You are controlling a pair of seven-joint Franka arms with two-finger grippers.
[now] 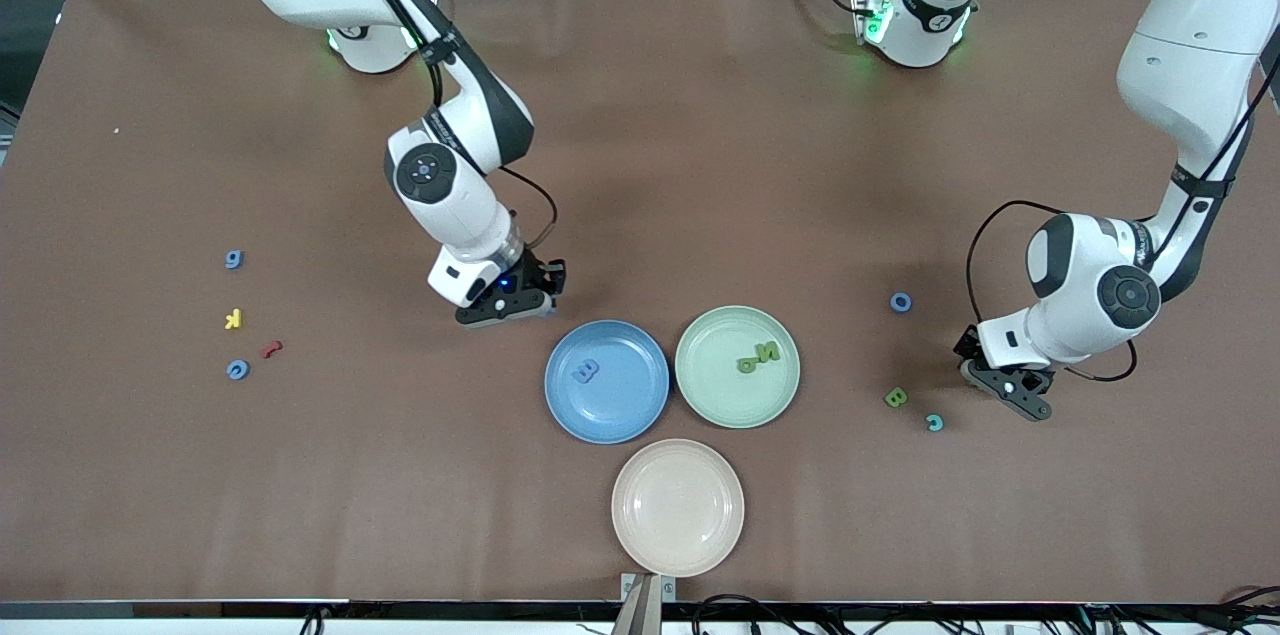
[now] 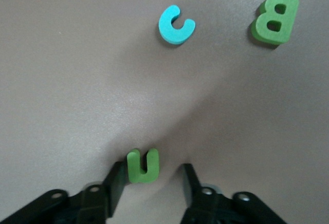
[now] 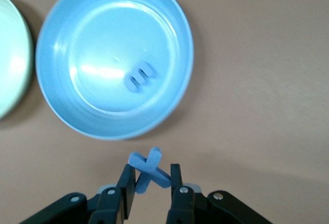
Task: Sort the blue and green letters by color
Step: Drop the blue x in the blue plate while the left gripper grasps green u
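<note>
Two end effectors are working: the right end effector (image 3: pixel 149 183) is pinching a flat blue X (image 3: pixel 148 170) beside the glossy blue plate (image 3: pixel 61 116), while the left end effector's (image 2: pixel 149 185) fingers are standing apart around a matte green U (image 2: pixel 142 165).

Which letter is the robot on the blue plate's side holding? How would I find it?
Look beside the blue plate, toward the right arm's end of the table. There the right gripper pinches a blue X. It is the only cross-shaped letter, and the only one off the table.
</note>
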